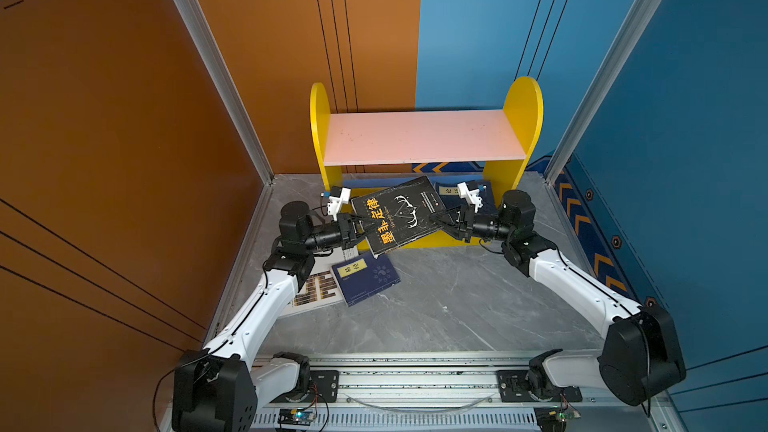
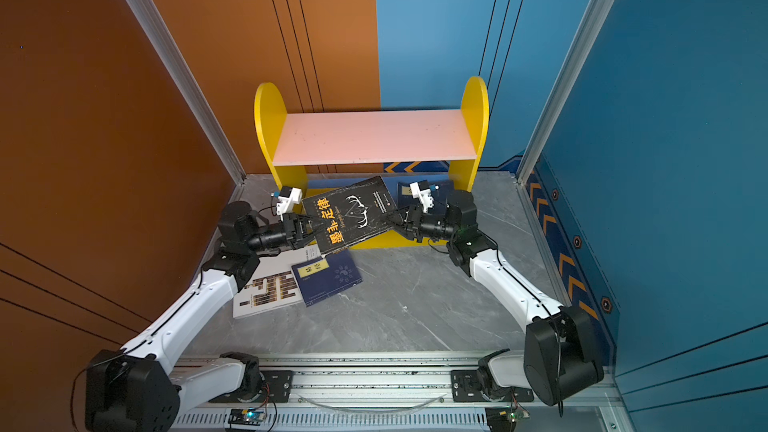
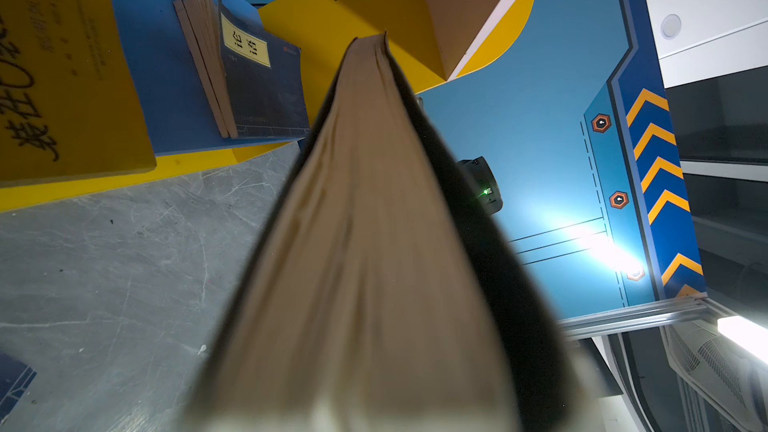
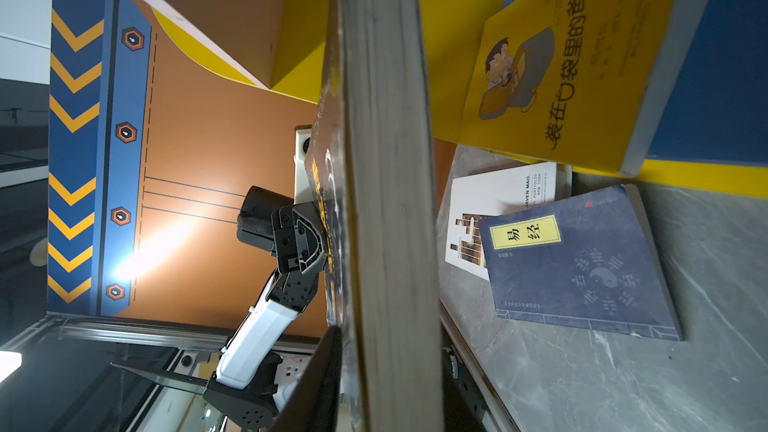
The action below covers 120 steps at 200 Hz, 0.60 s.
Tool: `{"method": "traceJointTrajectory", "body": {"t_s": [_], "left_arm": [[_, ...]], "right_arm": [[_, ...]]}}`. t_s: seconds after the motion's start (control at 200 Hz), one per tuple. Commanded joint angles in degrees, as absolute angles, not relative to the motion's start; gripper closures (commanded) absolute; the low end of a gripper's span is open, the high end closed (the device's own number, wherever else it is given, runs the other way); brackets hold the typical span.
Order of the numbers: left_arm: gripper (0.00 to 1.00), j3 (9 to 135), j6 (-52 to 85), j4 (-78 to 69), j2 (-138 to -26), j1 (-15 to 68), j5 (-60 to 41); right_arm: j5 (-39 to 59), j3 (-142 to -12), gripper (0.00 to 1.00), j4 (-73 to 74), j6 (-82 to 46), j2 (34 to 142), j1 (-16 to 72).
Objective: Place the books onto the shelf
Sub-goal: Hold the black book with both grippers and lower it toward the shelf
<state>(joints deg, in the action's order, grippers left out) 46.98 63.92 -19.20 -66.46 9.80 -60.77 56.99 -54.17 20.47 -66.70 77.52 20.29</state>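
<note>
The left claw is clenched on one edge of the black book, held tilted above the surface just before the shelf, while the right claw straddles the opposite edge, grip unconfirmable, probably to steady it for insertion.

The left arm and the right arm both stretch forward and bend inward, wrists level and turned toward each other, so the two tools face across the middle at about one height. The left tool is clamped on one edge of the black book, which hangs tilted in the air between them. The right tool straddles the opposite edge, one finger lying along the cover; whether its jaws press home cannot be told.
</note>
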Motion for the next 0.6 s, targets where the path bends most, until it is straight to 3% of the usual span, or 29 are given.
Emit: {"method": "traceJointTrajectory", "body": {"t_s": [0.0, 0.12, 0.275, 0.376, 0.436, 0.596], "left_arm": [[0.97, 50.6, 62.8, -23.9, -67.2, 9.9, -62.1], [0.94, 51.8, 62.3, -23.3, -68.4, 9.5, -60.9], [0.86, 55.0, 54.3, -8.8, -68.6, 9.1, -52.9], [0.74, 56.2, 51.4, -3.5, -67.9, 8.7, -48.8], [0.60, 57.1, 49.4, -0.1, -66.7, 8.3, -46.0], [0.36, 60.6, 42.7, 12.8, -62.1, 6.6, -35.5]], "right_arm": [[58.2, -53.9, 0.72, 24.4, -67.8, 77.5, 20.7], [57.4, -52.5, 0.77, 26.4, -69.4, 77.3, 20.7], [54.6, -51.0, 0.85, 26.3, -69.8, 76.5, 20.7], [52.5, -50.5, 0.88, 26.1, -70.3, 76.3, 20.8], [51.2, -50.3, 0.88, 26.0, -70.3, 75.8, 20.7], [47.4, -50.2, 0.88, 25.4, -69.1, 74.5, 20.6]]}}
